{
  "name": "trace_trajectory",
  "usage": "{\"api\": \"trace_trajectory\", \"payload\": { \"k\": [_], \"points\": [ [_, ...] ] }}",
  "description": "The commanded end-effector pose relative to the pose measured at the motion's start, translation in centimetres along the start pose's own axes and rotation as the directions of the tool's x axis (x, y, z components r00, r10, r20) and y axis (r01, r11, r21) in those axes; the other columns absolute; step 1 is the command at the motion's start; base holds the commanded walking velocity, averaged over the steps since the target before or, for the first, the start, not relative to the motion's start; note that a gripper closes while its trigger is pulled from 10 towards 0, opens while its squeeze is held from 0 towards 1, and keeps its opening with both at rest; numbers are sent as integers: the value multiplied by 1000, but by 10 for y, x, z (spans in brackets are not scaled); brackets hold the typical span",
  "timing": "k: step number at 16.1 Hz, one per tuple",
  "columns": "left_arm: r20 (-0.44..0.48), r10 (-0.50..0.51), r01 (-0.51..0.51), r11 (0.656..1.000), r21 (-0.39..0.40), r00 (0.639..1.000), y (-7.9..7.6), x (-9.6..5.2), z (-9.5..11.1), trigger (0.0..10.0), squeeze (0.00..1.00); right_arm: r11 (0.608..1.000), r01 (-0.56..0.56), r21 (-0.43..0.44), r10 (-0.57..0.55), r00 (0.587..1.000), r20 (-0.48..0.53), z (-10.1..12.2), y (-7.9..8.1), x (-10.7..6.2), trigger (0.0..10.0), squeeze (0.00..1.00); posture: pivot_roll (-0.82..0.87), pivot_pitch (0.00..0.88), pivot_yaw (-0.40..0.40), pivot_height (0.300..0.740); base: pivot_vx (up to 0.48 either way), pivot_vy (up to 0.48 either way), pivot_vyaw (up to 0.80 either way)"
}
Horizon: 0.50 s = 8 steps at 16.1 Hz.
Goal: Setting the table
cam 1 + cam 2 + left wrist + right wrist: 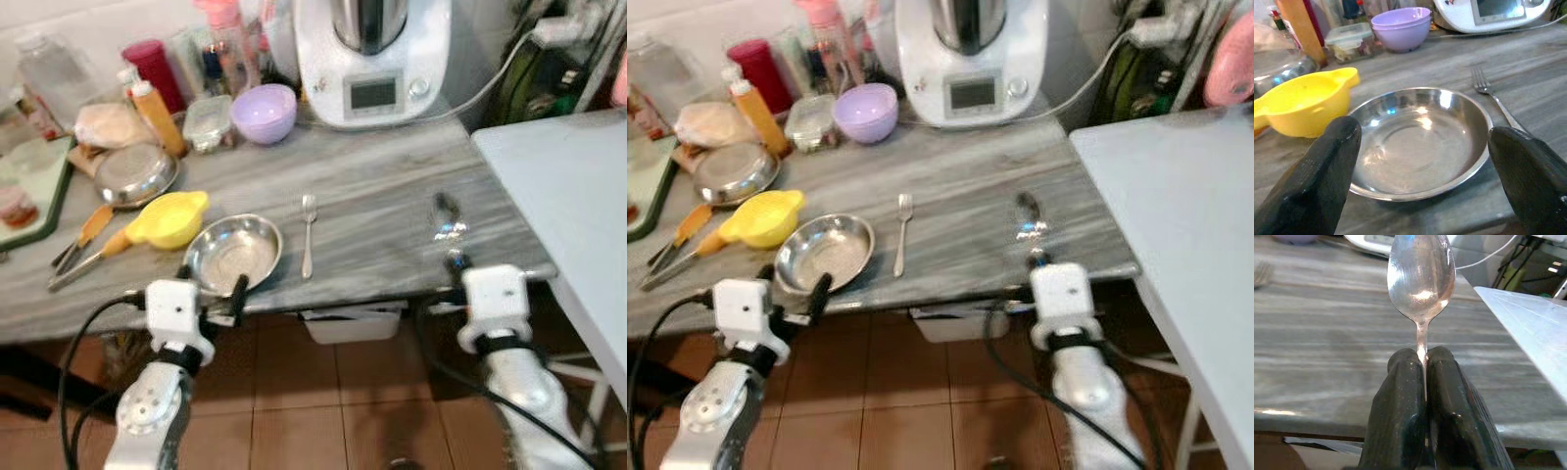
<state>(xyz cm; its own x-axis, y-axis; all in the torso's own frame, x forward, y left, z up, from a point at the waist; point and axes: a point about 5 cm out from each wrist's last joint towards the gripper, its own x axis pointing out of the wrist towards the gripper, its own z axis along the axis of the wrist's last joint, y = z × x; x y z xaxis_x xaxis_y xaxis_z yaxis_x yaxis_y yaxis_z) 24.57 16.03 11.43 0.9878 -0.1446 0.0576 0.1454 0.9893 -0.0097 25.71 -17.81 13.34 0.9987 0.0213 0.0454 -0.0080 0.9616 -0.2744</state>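
grey marble-patterned surface (372, 230) carries the clutter; pale blue table (578, 196) stands just to its right, bare where visible, so nothing looks laid there yet. judgement: task is early. white kitchen machine (377, 59) at the back, lilac bowl (263, 113) beside it, yellow strainer (168, 220) toward the left. steel bowl (233, 253) sits near the front edge, untouched; left tool (1420, 166) hovers at that edge, fingers spread wide either side of the bowl, holding nothing. fork (309, 233) lies flat just right of the bowl, not yet picked. spoon (1421, 276) is gripped by its handle in the right tool (1425, 367), fingers pressed together, bowl end pointing out over the surface.
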Motion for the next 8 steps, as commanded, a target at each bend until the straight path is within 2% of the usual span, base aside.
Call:
{"api": "trace_trajectory", "payload": {
  "k": [1,5,8],
  "points": [
    [-37,33,-33,999,10,999,13,-11,-3,10000,0,999,-34,30,33,999,33,10,10,1,10000,0,-288,128,150,740,0,0,0],
    [-98,-52,53,999,8,994,15,-26,-7,10000,0,995,-55,89,51,997,56,21,15,9,10000,0,-269,147,157,740,0,0,0],
    [-132,-155,155,988,-7,979,17,-35,-5,10000,0,983,-66,173,53,995,81,36,21,25,10000,0,-254,172,174,740,0,0,0]
  ]
}}
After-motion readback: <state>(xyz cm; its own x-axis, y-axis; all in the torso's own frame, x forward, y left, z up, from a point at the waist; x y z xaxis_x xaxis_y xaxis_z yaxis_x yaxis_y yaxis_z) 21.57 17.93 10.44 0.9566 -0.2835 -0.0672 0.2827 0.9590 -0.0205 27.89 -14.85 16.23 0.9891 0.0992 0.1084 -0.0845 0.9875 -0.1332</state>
